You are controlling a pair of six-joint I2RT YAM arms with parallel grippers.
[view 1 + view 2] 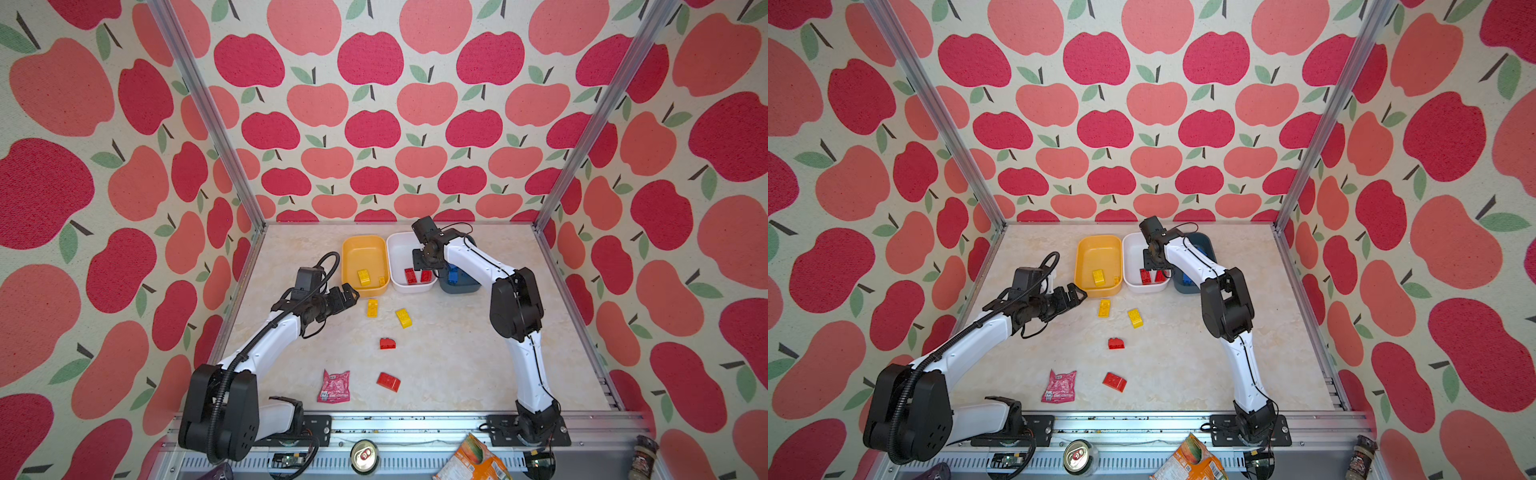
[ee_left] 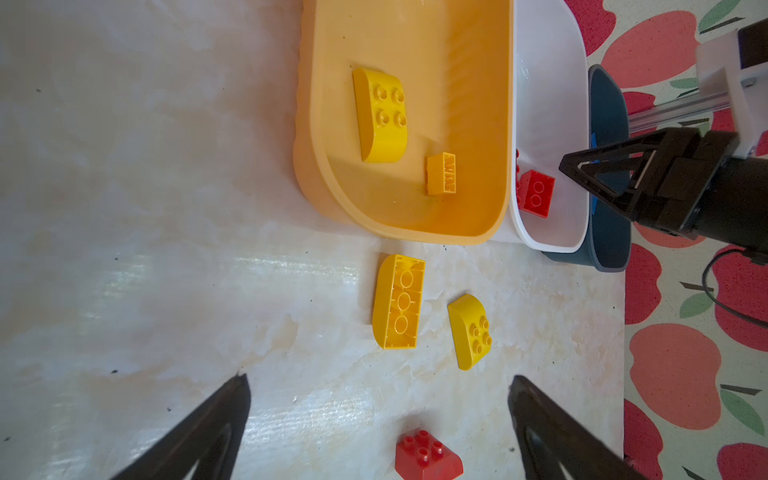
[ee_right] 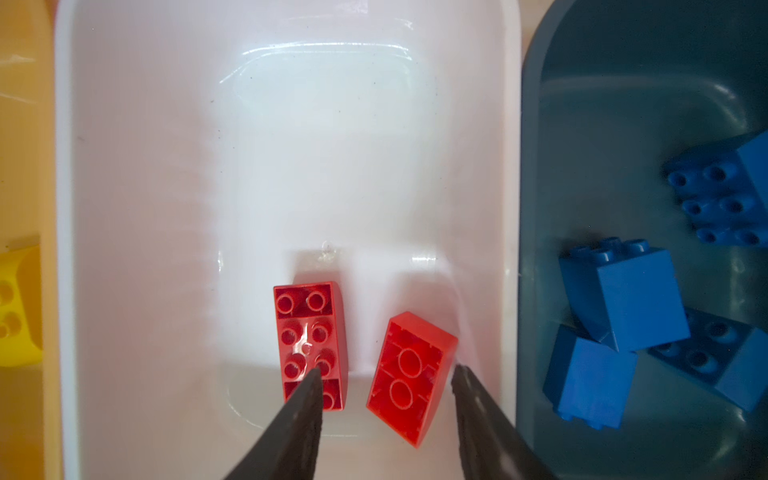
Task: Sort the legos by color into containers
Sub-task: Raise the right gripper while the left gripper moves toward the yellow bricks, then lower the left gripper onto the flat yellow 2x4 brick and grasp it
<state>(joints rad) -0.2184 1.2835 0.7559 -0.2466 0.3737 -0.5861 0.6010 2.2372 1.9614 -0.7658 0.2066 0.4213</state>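
The right claw [image 3: 386, 370] is seen released inside the white tub [image 3: 166, 208]. An upturned red brick [image 3: 409, 374] lies between its fingers, apparently untouched, and a studded red brick [image 3: 309, 332] is partly covered by one fingertip. The left claw [image 2: 379, 377] is spread wide above the counter [image 2: 166, 208]. An upturned yellow brick [image 2: 399, 301] and a rounded yellow brick [image 2: 471, 330] are found just ahead of it, short of the yellow tub [image 2: 316, 124].

Both top views: I look from high above front rail [image 1: 415, 424], down and toward back wall [image 1: 374, 124]. Far off, whole table [image 1: 457, 357] in both top views, nearly identical. Left wrist camera: low over table, near, facing yellow tub [image 2: 415, 41]. Right wrist camera: very close, straight down into white tub [image 3: 166, 208]. My wrist views share white tub, yellow tub edge, blue-grey tub [image 3: 602, 124].
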